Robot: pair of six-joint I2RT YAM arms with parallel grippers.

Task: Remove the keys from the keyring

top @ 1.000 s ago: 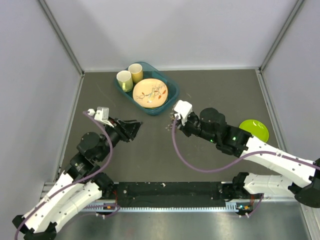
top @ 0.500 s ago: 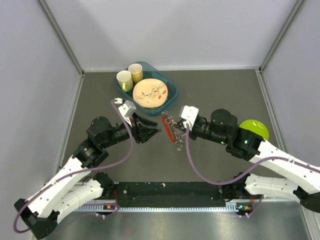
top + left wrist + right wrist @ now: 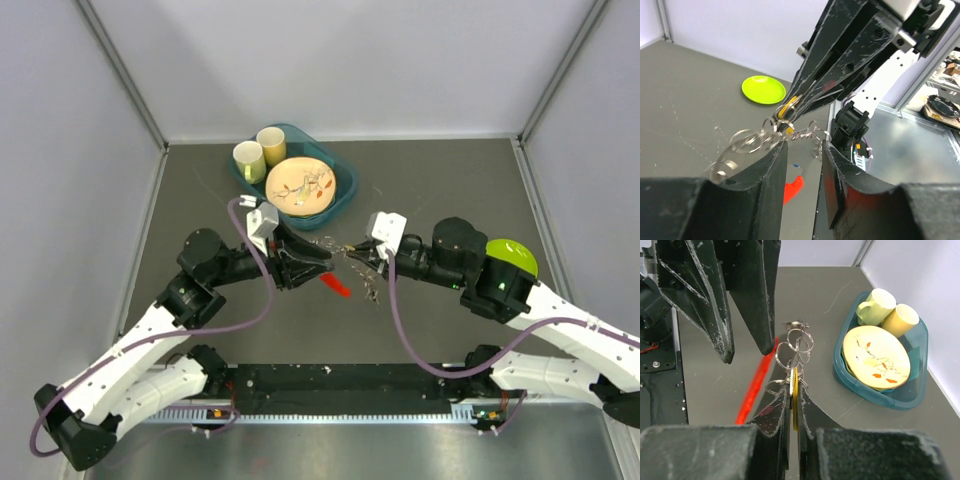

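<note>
My right gripper (image 3: pixel 352 254) (image 3: pixel 794 390) is shut on a yellow-headed key (image 3: pixel 795 395), with its fingers flat against both faces. A chain of thin metal rings (image 3: pixel 796 345) stands out from that key. The rings (image 3: pixel 757 140) come close to my left gripper (image 3: pixel 318 262) (image 3: pixel 804 145), which is open with its fingertips just short of them. The red clip (image 3: pixel 335 285) (image 3: pixel 794 187) (image 3: pixel 756 382) lies below the two grippers. Small keys (image 3: pixel 372 291) dangle under the right gripper. I cannot tell whether the clip hangs or rests on the table.
A teal tray (image 3: pixel 343 196) (image 3: pixel 912 395) at the back holds two cups (image 3: pixel 258 152) and a patterned plate (image 3: pixel 300 187). A lime-green plate (image 3: pixel 508 252) (image 3: pixel 763 89) lies at the right, partly under the right arm. Grey walls close in the table.
My left arm has swung right until its fingertips are just short of the rings. My right gripper has risen slightly with the key bunch, and the red clip now sits lower between the two grippers.
</note>
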